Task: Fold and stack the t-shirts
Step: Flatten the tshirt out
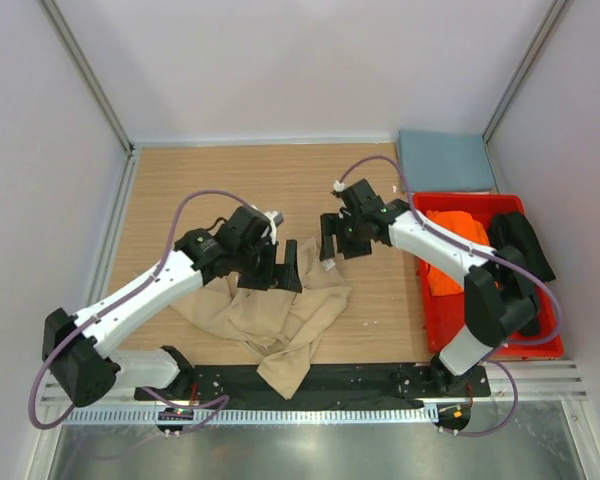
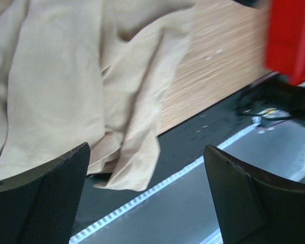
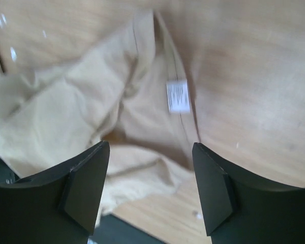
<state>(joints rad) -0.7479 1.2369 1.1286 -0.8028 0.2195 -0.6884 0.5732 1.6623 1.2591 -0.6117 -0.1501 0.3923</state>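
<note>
L hand (image 1: 273,272) & R hand (image 1: 342,245) apart, over tan t-shirt (image 1: 280,320), white tag (image 3: 178,95) clearest R wrist view

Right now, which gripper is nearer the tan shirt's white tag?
Right. The right gripper hangs just beyond the white tag; the left gripper is over the tan shirt, farther off.

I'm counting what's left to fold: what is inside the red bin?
The red bin holds an orange t-shirt and a black t-shirt, both crumpled. The right arm crosses over the bin, and anything under the two shirts is covered.
</note>
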